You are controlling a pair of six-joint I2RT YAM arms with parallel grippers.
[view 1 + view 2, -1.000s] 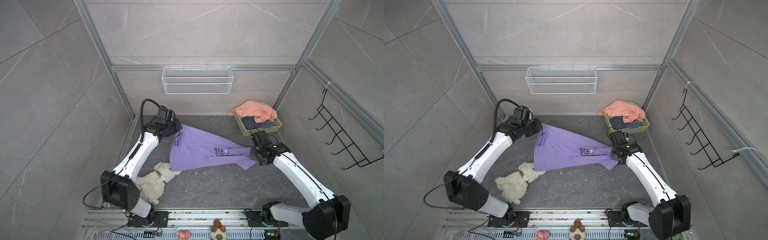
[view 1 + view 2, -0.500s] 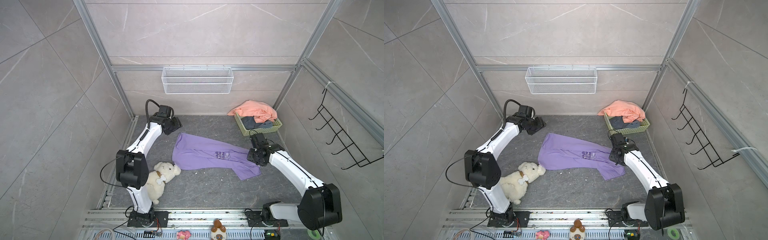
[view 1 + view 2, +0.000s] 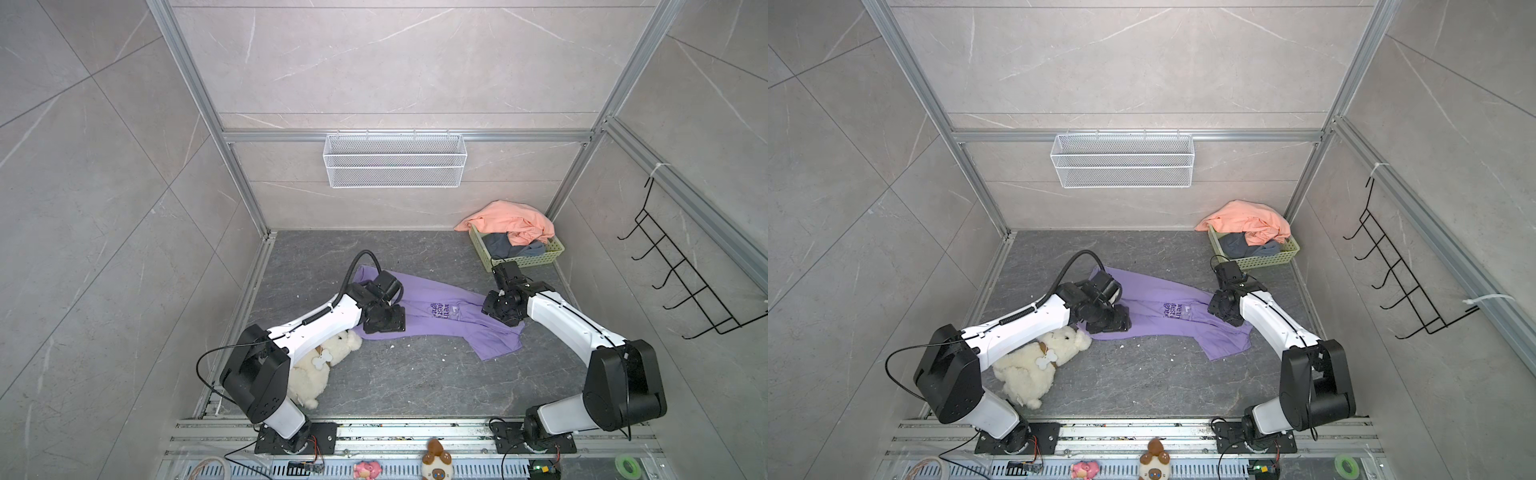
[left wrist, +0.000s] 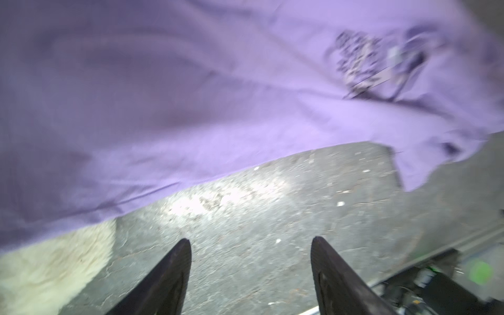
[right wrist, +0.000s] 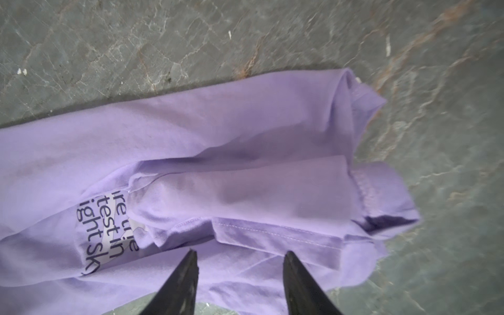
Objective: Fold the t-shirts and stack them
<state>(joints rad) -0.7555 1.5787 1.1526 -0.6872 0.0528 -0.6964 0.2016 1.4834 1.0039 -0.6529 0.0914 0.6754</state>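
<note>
- Left gripper (image 4: 251, 241): jaws spread wide and empty, with bare worktop (image 4: 272, 218) showing between the fingers, beside the hem of the lilac t-shirt (image 4: 191, 95).
- Right gripper (image 5: 240, 253): jaws parted about half as wide, gripping nothing and poised over the shirt's folded sleeve end. Whether the tips touch the cloth cannot be told.
- Lilac t-shirt (image 3: 436, 328): lies rumpled and unfolded across mid-worktop, between the two grippers in both top views.
- Salmon t-shirt (image 3: 511, 222) and grey t-shirt (image 3: 505, 247): heaped in the green basket (image 3: 528, 259) at the back right corner.
- Plush dog (image 3: 328, 357): near the left edge, its head meeting the lilac hem.
</note>
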